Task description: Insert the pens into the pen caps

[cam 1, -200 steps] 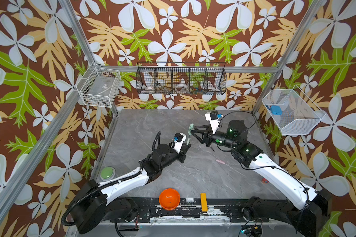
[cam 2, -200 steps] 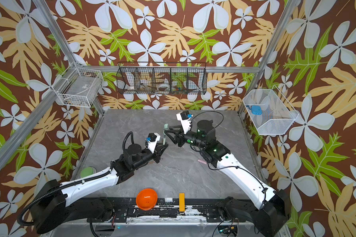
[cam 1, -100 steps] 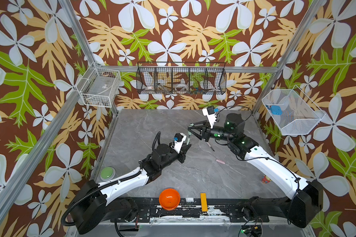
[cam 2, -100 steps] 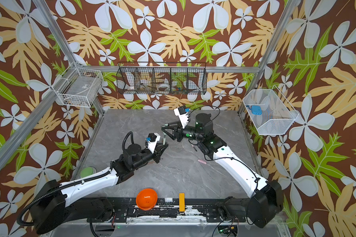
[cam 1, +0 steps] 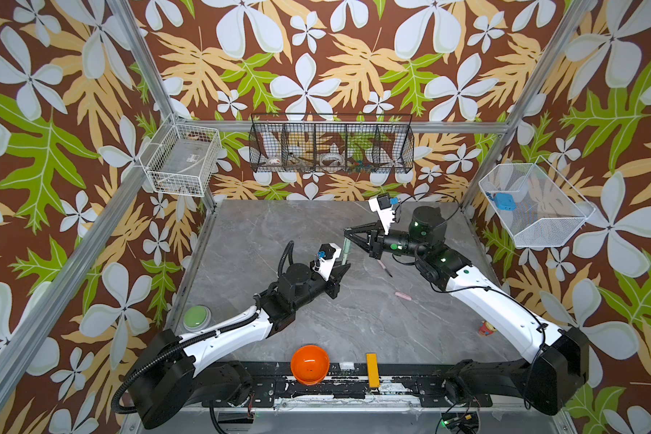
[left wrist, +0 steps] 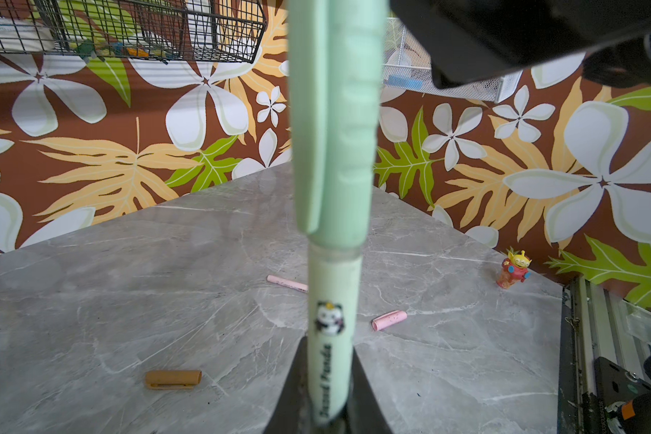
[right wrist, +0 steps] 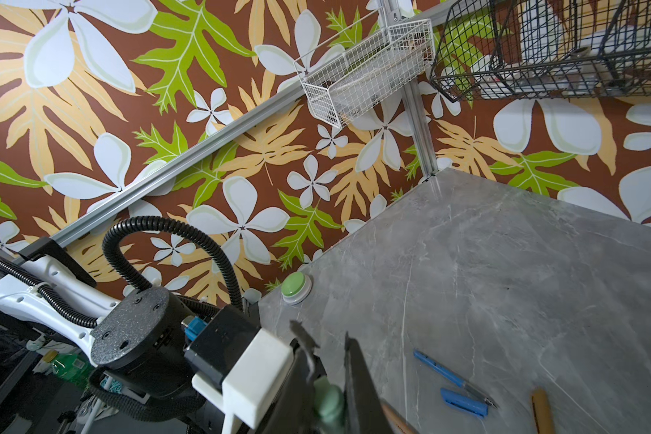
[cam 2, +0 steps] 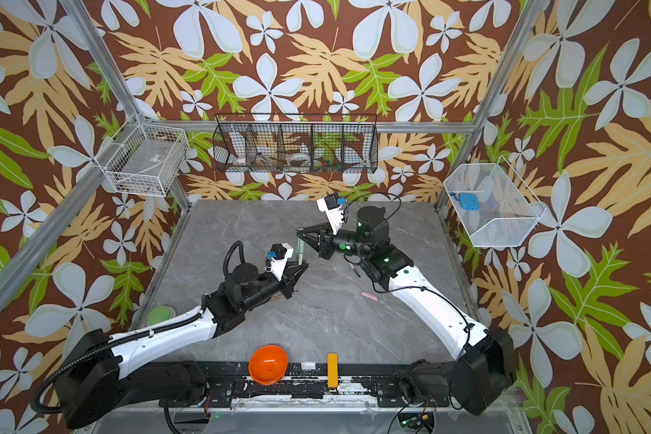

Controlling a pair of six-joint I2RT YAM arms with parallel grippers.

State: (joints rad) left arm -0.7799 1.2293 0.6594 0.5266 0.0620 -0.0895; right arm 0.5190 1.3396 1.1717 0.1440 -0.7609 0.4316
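**A:** Progress, left to right?

**B:** Left gripper (cam 1: 342,267) clamps the green pen (left wrist: 333,300) upright. Right gripper (cam 1: 347,235) is closed on the green cap (left wrist: 335,131), apparently seated, so one pair looks done.

**A:** Remaining?

**B:** Blue pen (right wrist: 451,375), blue cap (right wrist: 463,403), brown cap (left wrist: 173,377), pink pen (cam 1: 386,268) and pink cap (cam 1: 403,297) lie separate on the table (cam 1: 279,225) — three pairs.

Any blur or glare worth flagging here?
Left wrist view: the green pen looms close and soft, the pink cap behind it sharp. Right wrist view: the green cap blurs up close, the blue pen crisp. Both top views: even light, faint shadows.
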